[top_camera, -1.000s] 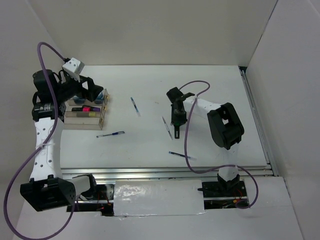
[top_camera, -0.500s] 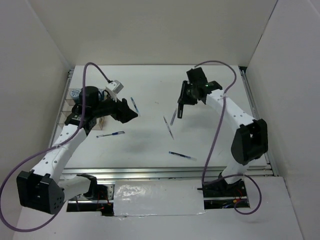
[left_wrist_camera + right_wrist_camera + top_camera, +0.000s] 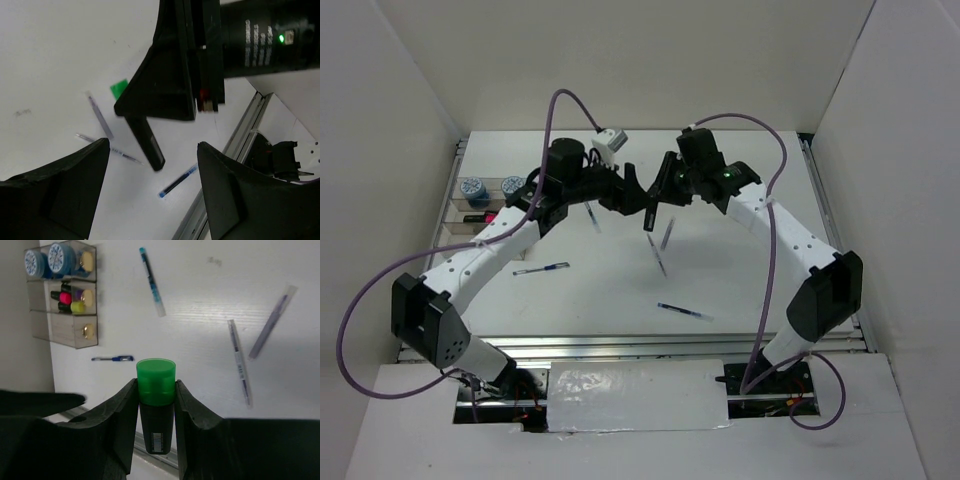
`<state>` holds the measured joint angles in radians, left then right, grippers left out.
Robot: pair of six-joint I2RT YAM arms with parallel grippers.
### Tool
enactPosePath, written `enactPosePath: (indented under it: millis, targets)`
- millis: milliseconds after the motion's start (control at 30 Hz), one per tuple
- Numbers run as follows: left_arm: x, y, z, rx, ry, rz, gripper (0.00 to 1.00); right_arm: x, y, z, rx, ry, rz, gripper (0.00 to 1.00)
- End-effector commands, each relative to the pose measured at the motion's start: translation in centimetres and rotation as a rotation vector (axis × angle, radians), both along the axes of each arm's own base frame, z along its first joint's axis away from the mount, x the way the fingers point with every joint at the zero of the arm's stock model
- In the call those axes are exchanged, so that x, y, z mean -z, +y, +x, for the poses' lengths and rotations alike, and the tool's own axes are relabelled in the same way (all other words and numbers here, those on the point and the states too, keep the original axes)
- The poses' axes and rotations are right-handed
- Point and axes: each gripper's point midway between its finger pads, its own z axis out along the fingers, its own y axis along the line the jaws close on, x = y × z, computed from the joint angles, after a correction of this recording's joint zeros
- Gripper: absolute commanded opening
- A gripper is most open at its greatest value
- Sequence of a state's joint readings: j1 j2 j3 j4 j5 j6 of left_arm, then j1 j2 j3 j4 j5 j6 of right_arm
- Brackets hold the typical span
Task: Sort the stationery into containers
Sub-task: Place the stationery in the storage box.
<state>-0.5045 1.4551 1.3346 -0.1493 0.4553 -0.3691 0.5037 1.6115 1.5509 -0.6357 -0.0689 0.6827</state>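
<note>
Judging a mid-air handover in progress above the table's far middle: right gripper clamps the green-capped highlighter, left gripper gapes empty beside its black end and should next close there, bound for the organizer box far left.

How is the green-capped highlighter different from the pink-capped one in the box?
The green-capped highlighter has a green cap; the pink-capped highlighter has a pink one. The green-capped one is pinched in the right gripper above the table, while the pink-capped one lies in the organizer box's middle compartment. The green one is alone; the pink one has other highlighters beside it. Both have black bodies.
</note>
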Motion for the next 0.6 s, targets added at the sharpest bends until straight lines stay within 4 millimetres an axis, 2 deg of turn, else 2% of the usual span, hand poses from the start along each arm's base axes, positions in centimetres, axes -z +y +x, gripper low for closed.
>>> enactPosePath:
  millis: [0, 133, 300, 433, 567]
  targets:
    - [-0.6, -1.8, 0.8, -0.007, 0.006, -0.015, 0.83, -4.3, 1.7, -1.9, -0.04, -0.066, 0.099, 0.0]
    - [0.1, -3.1, 1.4, -0.006, 0.023, -0.014, 0.8, -5.2, 1.7, -2.9, -0.053, -0.075, 0.142, 0.0]
    - [0.9, -3.5, 1.9, -0.013, 0.027, 0.013, 0.74, -5.5, 1.8, -3.8, -0.076, -0.082, 0.168, 0.0]
    - [1.4, -3.2, 2.4, -0.047, 0.029, 0.036, 0.67, -5.7, 1.9, -4.3, -0.082, -0.086, 0.175, 0.0]
    - [1.7, -2.2, 2.6, -0.077, 0.01, 0.083, 0.66, -5.0, 0.9, -3.8, -0.049, -0.087, 0.153, 0.0]
